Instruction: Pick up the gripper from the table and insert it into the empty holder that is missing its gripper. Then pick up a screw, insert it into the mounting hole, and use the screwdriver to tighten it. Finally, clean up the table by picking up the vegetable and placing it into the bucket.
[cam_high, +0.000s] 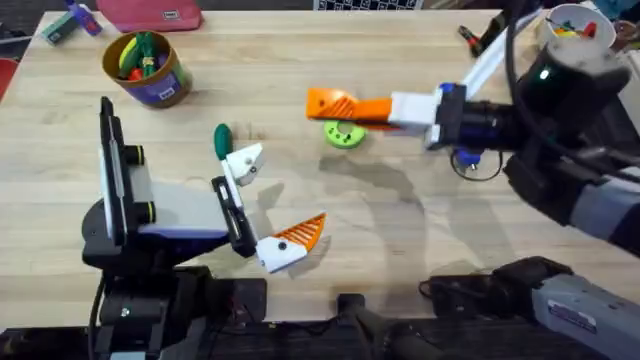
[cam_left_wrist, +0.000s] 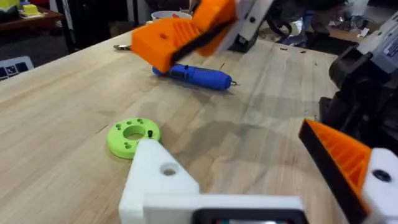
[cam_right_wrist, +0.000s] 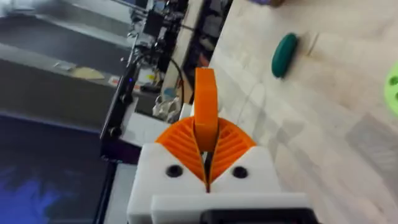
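Note:
My right gripper (cam_high: 345, 106) hangs above the table's middle, shut on the gripper (cam_high: 322, 100), a loose orange wedge that sticks out past its ribbed pads (cam_right_wrist: 231, 146). The wrist view shows that wedge (cam_right_wrist: 205, 102) clamped upright. My left gripper (cam_high: 275, 198) stands open. One of its fingers is the bare white holder (cam_high: 245, 160) with a mounting hole (cam_left_wrist: 168, 169); the other finger (cam_high: 300, 235) carries an orange tip (cam_left_wrist: 339, 155). The dark green vegetable (cam_high: 221, 140) lies beside the holder. The blue screwdriver (cam_left_wrist: 199, 76) lies under the right arm. The bucket (cam_high: 148, 68) stands at the far left.
A lime-green ring (cam_high: 345, 133) with holes lies just below the right gripper, also seen as the ring (cam_left_wrist: 132, 135) ahead of the holder. A white bowl (cam_high: 570, 25) sits at the back right, a red pouch (cam_high: 150, 14) at the back left.

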